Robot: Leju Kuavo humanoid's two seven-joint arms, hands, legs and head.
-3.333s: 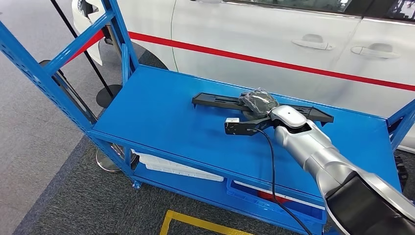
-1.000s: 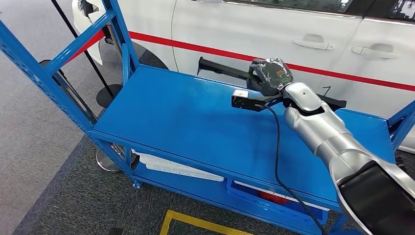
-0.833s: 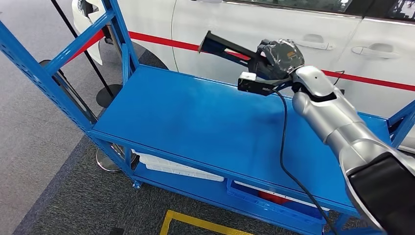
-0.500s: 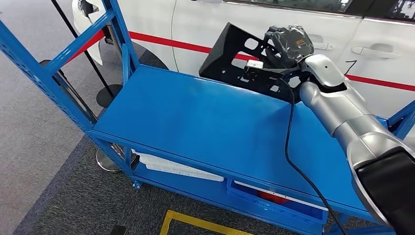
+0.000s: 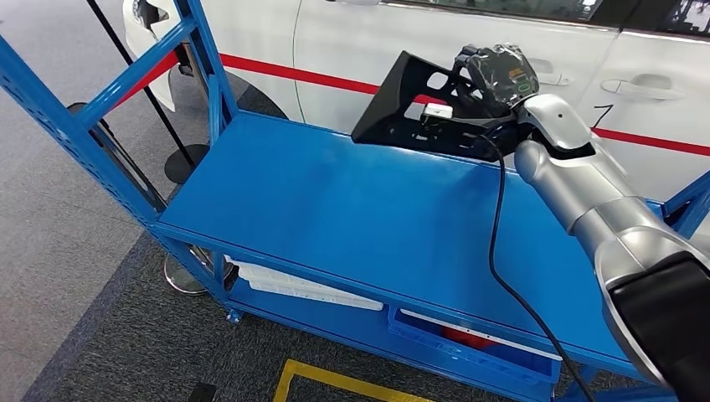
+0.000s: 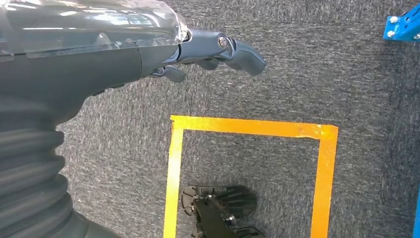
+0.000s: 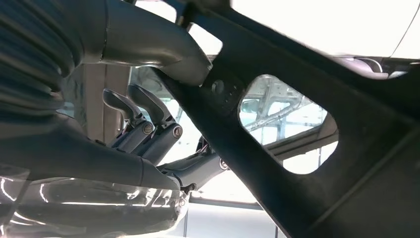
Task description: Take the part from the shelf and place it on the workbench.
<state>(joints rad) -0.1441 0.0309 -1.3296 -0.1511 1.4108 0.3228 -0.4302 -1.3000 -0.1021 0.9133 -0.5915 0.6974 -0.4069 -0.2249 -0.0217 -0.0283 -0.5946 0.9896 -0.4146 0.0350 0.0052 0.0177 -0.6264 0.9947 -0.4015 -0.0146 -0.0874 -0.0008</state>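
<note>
Grip: as we watch upper right, right hand (image 5: 496, 74) clamps the black part (image 5: 410, 105) above the shelf (image 5: 335, 209).
Left hand (image 6: 208, 49): empty, fingers open.
Risk: our tilted part could slip.

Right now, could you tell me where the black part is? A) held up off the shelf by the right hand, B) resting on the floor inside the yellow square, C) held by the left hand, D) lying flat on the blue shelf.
A: the right hand grips the black part and holds it tilted in the air above the blue shelf, while the left hand hangs over the floor holding nothing.
</note>
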